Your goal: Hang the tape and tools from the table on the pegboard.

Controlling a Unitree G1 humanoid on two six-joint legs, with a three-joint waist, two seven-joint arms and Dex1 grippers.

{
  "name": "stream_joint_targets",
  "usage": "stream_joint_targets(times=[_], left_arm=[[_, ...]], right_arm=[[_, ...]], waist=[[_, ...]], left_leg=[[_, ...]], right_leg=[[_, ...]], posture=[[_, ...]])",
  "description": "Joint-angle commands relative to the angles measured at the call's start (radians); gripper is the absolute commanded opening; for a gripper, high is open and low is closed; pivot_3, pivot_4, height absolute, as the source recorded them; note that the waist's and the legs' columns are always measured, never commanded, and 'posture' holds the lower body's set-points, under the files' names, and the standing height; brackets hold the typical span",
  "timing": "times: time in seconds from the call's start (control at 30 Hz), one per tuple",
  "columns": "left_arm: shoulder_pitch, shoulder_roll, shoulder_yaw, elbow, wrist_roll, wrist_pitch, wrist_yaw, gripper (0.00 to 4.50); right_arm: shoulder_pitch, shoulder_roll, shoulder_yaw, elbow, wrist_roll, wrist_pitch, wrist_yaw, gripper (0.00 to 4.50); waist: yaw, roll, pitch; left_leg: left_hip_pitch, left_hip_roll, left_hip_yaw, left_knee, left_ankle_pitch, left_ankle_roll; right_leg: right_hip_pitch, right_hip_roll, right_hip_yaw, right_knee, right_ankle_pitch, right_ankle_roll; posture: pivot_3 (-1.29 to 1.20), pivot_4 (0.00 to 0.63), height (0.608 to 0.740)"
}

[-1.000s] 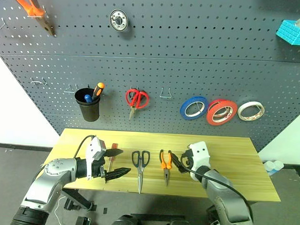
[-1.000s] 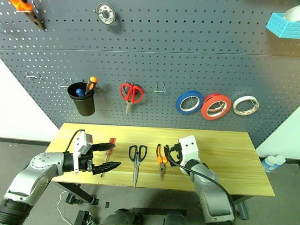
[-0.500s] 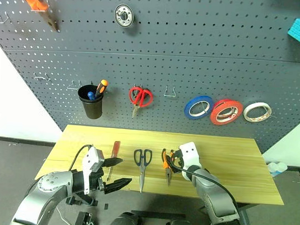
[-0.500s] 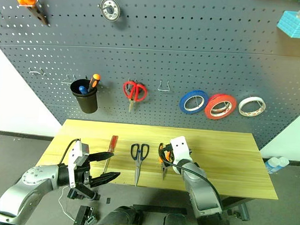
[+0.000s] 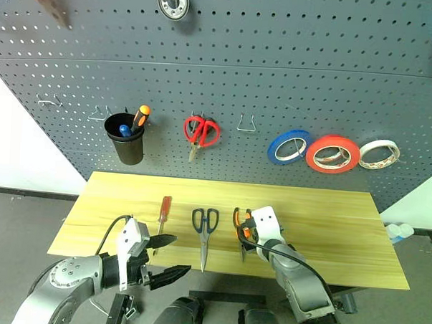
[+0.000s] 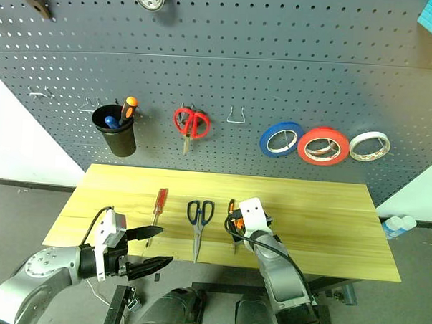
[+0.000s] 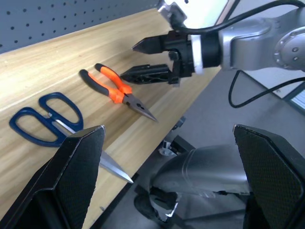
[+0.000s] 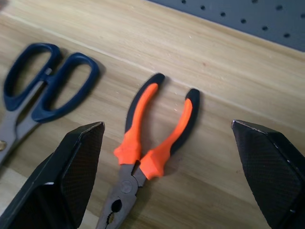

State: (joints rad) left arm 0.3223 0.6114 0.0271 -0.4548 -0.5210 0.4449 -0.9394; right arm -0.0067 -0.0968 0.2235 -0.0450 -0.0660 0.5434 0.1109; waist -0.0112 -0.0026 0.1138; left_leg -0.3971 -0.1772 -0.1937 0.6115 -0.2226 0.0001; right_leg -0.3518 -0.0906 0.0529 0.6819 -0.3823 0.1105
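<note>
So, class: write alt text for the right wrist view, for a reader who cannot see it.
Small orange-and-black-handled pliers lie flat on the light wooden table, centred between the open right gripper's two black fingers. Dark-handled scissors lie beside the pliers, apart from them.

Red tape [image 5: 332,153] already hangs on the pegboard [image 5: 277,71]. Screwdriver [image 5: 162,213], scissors [image 5: 204,232] and pliers [image 8: 152,143] lie flat side by side near the worktop's [image 5: 328,224] front edge, handles toward the board.
</note>
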Motion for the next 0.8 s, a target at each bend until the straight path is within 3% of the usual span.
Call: stream_joint_targets(times=[0.03, 0.5, 0.8], left_arm=[[0.020, 0.008, 0.026, -0.047, -0.022, 0.000, 0.016, 4.50], [0.113, 0.010, 0.040, -0.133, -0.053, 0.013, 0.075, 4.50], [0.168, 0.025, 0.060, -0.178, -0.077, 0.021, 0.094, 4.50]], right_arm=[[-0.016, 0.031, 0.026, -0.027, -0.015, 0.014, -0.015, 4.47], [-0.073, 0.077, 0.066, 0.023, -0.030, 0.016, -0.025, 4.47], [-0.121, 0.113, 0.027, 0.098, -0.065, -0.012, -0.129, 4.47]], waist=[[0.000, 0.000, 0.007], [0.001, -0.003, 0.041], [0.001, -0.005, 0.063]], left_leg=[[-0.001, 0.000, 0.000, 0.000, 0.000, 0.000], [-0.008, 0.000, 0.000, 0.000, 0.000, 0.000], [-0.011, 0.000, 0.000, 0.000, 0.000, 0.000]], right_leg=[[-0.001, 0.000, 0.000, 0.000, 0.000, 0.000], [-0.008, 0.000, 0.000, 0.000, 0.000, 0.000], [-0.010, 0.000, 0.000, 0.000, 0.000, 0.000]], posture=[[0.00, 0.151, 0.718], [0.03, 0.197, 0.718], [0.04, 0.219, 0.718]])
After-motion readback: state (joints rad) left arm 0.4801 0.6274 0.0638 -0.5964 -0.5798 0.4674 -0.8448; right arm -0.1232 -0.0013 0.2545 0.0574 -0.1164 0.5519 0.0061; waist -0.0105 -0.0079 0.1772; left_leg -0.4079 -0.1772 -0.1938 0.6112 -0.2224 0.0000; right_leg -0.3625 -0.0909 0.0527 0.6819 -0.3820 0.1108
